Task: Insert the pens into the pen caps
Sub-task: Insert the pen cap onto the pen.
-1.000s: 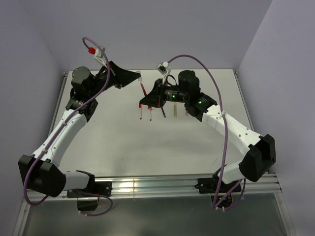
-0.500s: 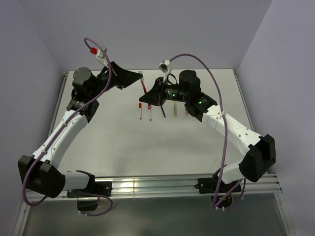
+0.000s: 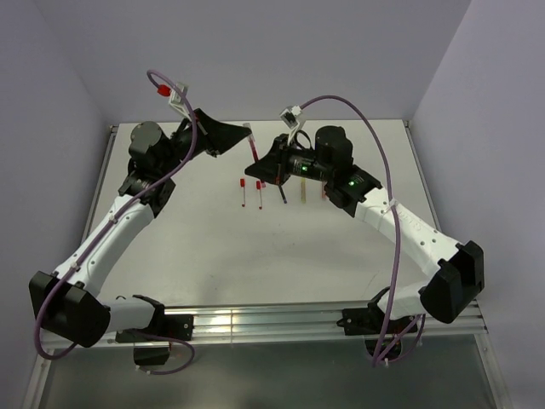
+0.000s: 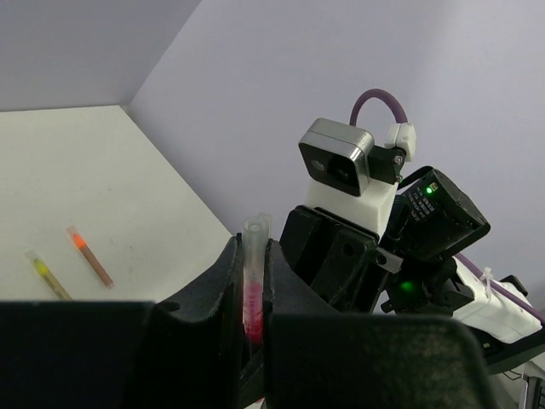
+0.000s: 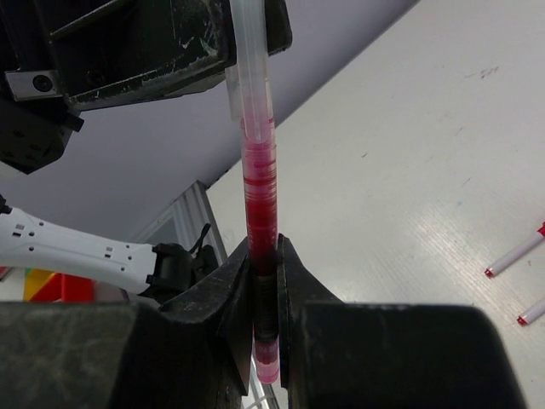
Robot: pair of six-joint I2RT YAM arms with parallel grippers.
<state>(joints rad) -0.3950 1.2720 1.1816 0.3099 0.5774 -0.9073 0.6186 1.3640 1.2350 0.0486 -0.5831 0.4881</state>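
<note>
A thin red-inked clear plastic pen is gripped at opposite ends by the left jaws and right jaws.

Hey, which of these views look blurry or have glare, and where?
Top external: sharp, with glare on the front rail. Left wrist: the left hand is a dark blurred foreground. Right wrist: the right hand blurs too; the red pen is sharp.
</note>
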